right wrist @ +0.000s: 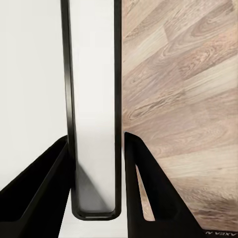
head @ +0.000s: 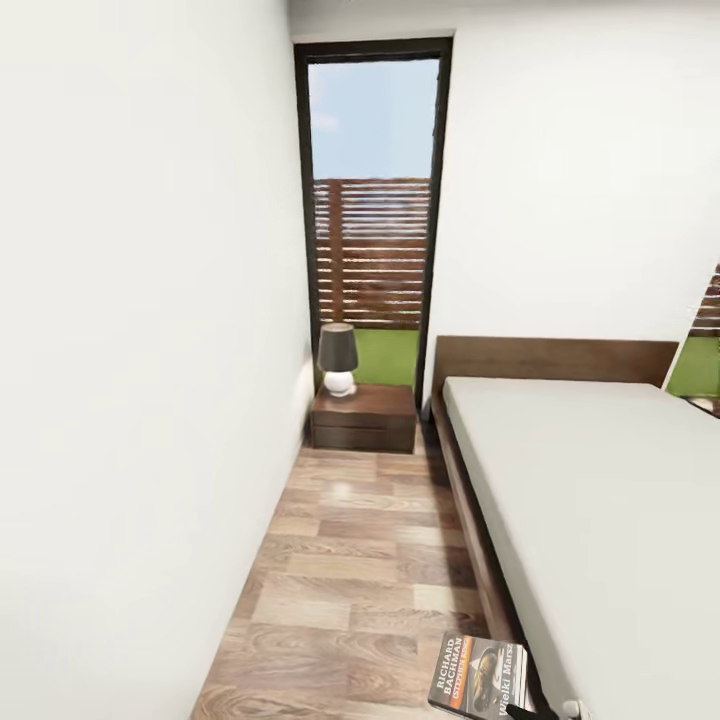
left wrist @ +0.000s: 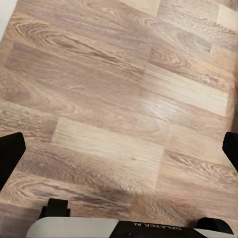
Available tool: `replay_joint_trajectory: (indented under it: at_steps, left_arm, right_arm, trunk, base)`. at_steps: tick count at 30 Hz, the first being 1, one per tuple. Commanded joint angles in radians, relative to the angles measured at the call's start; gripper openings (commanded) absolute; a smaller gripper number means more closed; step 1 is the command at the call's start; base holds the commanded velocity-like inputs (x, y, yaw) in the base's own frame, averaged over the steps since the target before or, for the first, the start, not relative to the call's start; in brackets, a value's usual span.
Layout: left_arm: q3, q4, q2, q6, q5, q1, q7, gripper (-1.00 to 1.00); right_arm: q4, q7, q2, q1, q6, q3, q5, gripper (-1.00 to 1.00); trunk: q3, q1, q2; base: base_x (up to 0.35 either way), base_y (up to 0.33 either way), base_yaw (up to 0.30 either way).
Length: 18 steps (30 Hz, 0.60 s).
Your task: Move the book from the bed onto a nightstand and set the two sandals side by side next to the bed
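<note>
Our left gripper (left wrist: 119, 148) hung open, fingers wide apart, over bare floor (left wrist: 124, 89). Farther ahead the nightstand (head: 364, 417) stood against the window wall, a lamp (head: 338, 358) on it. The book (head: 478, 677) sat clamped edge-on between our right gripper's (right wrist: 96, 163) fingers (right wrist: 148, 193), long axis running straight out past the fingertips, cover upward in head view, beside the bed (head: 590, 510).

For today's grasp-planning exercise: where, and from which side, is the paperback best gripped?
At one edge, coming in edge-on with a finger on each cover: the book is thin and flat, so the right gripper spans only its thickness.
</note>
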<state>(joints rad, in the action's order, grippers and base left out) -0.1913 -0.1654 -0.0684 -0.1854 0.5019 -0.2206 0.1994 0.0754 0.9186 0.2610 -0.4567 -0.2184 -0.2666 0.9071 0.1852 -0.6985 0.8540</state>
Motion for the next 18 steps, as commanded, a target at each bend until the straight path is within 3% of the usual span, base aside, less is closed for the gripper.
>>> replay_joint_trajectory:
  at_steps: [1, 18]
  left_arm:
    - [-0.008, 0.001, -0.001, -0.004, 0.010, -0.001, 0.003, 1.00]
    - [-0.008, 0.001, -0.001, -0.004, 0.010, -0.001, 0.003, 1.00]
  right_arm:
    - [0.003, 0.005, 0.000, -0.002, -0.009, -0.002, 0.012, -1.00]
    - [0.003, 0.005, 0.000, -0.002, -0.009, -0.003, 0.012, -1.00]
  trunk:
    - [0.001, -0.001, 0.001]
    - [0.001, -0.001, 0.001]
  base:
    - [0.291, 0.104, -0.051]
    - [0.236, 0.071, -0.004]
